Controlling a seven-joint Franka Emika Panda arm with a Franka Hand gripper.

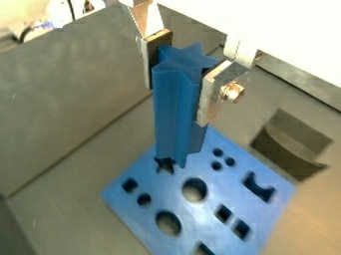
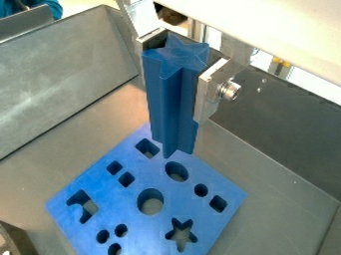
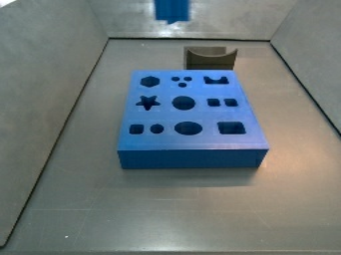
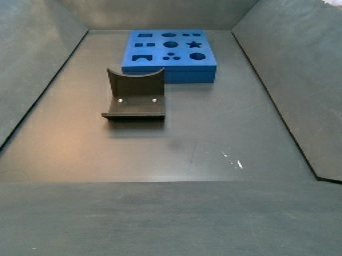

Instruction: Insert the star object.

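My gripper [image 1: 176, 80] is shut on the star object [image 1: 173, 120], a tall blue peg with a star-shaped top, held upright between the silver fingers [image 1: 213, 92]. Both wrist views show it, and the gripper [image 2: 177, 75] holds the peg [image 2: 170, 110] well above the wide blue block [image 2: 127, 194] with shaped holes. The block's star hole [image 2: 180, 231] is open and empty. In a side view only the peg's lower end [image 3: 172, 9] shows, high above the block [image 3: 186, 120] and its star hole [image 3: 148, 102]. In a side view the block [image 4: 171, 52] lies at the far end, and the gripper is out of view.
A dark grey curved piece [image 3: 206, 55] lies on the floor just behind the block; it also shows in a side view [image 4: 134, 98] and a wrist view [image 1: 293, 139]. Grey sloping walls [image 3: 54, 110] enclose the floor on all sides.
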